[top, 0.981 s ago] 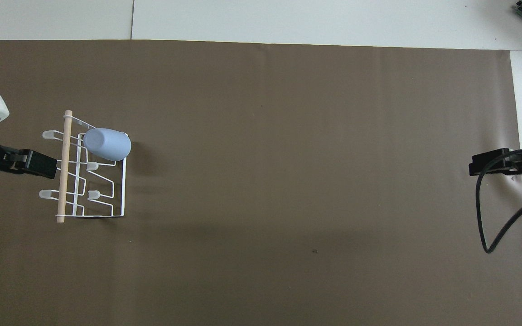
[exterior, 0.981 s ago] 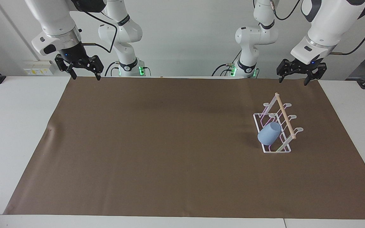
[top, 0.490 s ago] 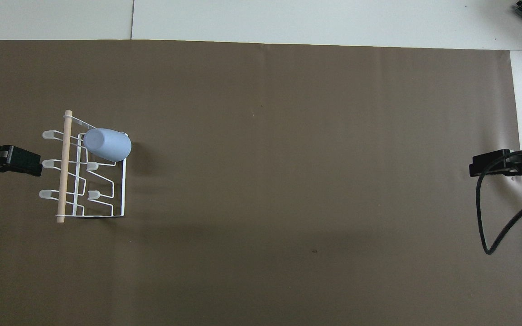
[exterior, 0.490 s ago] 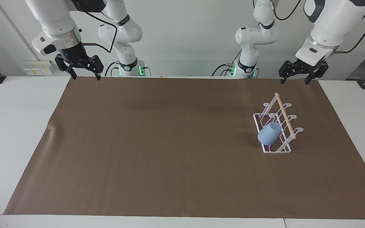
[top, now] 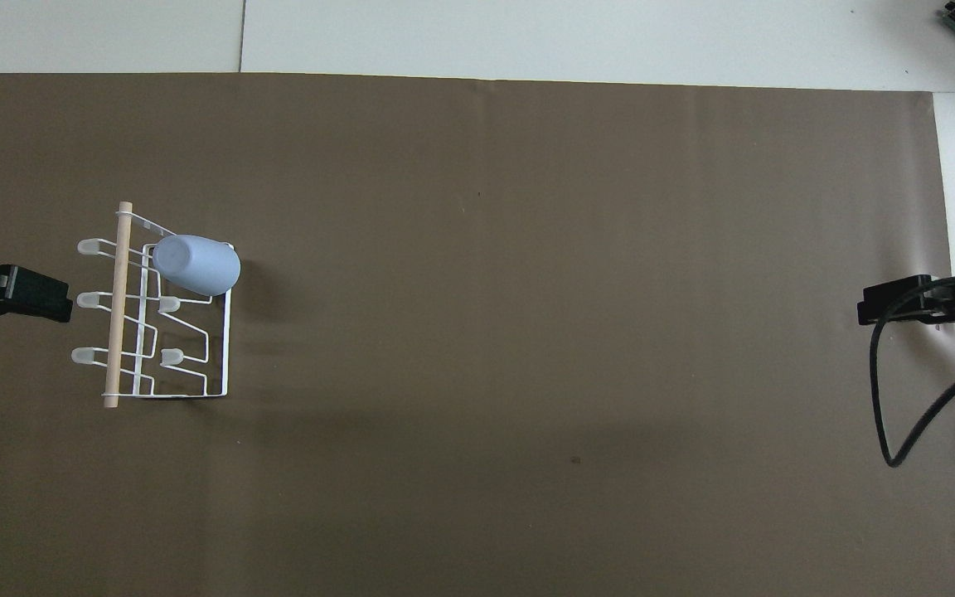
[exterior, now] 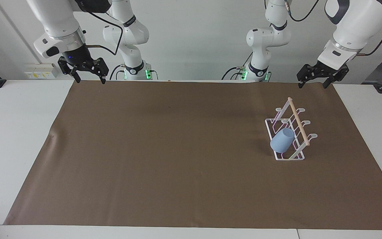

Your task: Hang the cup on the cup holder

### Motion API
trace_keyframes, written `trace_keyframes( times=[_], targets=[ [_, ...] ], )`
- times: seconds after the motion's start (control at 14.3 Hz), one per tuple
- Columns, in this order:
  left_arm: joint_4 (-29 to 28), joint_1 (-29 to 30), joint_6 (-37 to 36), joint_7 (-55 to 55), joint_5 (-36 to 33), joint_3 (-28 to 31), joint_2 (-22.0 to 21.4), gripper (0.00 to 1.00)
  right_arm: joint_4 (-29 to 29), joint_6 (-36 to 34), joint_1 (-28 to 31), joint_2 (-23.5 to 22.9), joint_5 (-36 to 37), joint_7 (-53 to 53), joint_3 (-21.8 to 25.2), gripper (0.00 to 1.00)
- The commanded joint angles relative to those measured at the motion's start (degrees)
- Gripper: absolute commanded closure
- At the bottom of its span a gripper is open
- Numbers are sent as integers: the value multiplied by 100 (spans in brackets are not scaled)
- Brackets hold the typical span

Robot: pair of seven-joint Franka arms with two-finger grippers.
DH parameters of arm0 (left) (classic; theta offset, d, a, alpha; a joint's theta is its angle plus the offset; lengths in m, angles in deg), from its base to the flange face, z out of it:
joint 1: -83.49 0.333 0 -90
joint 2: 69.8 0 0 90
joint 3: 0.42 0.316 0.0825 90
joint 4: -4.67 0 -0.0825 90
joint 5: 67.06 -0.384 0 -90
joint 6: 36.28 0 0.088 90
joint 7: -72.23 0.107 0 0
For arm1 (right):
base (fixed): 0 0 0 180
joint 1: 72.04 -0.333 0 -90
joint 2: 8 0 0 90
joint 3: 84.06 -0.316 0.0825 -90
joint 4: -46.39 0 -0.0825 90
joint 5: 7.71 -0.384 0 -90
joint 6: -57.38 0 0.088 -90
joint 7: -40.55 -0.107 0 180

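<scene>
Toward the left arm's end of the table, on the brown mat (exterior: 177,156), stands the cup holder (exterior: 298,158), a white wire rack with a wooden dowel (exterior: 297,120) along its top. The light-blue cup (exterior: 282,140) hangs mouth-down over one of the slanted prongs, the one on the side facing the right arm's end and farthest from the robots. That prong is hidden inside the cup, so how deep it sits cannot be made out. The cup's long axis tilts with the prong: its closed base points up and toward the dowel, toward the left arm's end of the table, and its mouth faces down and away from the dowel. The dowel's long axis runs nearer-to-farther from the robots.

The left gripper (exterior: 313,83) hangs in the air over the mat's edge at the left arm's end, its fingers spread and holding nothing; the overhead view cuts it off at the frame's border. The right gripper (exterior: 90,79) waits over the mat's edge at the right arm's end, fingers apart and empty too, also only partly seen from above.
</scene>
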Motion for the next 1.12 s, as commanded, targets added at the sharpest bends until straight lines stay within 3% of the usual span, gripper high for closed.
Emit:
trace_keyframes(
  times=[0.0, 0.35, 1.05],
  targets=[
    [3, 9, -2, -50, 89, 57, -104, 0, -216, 132, 92, 172, 84, 147, -58, 0],
    [30, -263, -2, 11, 81, 645, -104, 0, -164, 53, 101, 163, 84, 138, -40, 0],
    [30, -158, 156, 547, 28, 638, -104, 0, -155, 44, 92, 172, 84, 129, -40, 0]
  ],
)
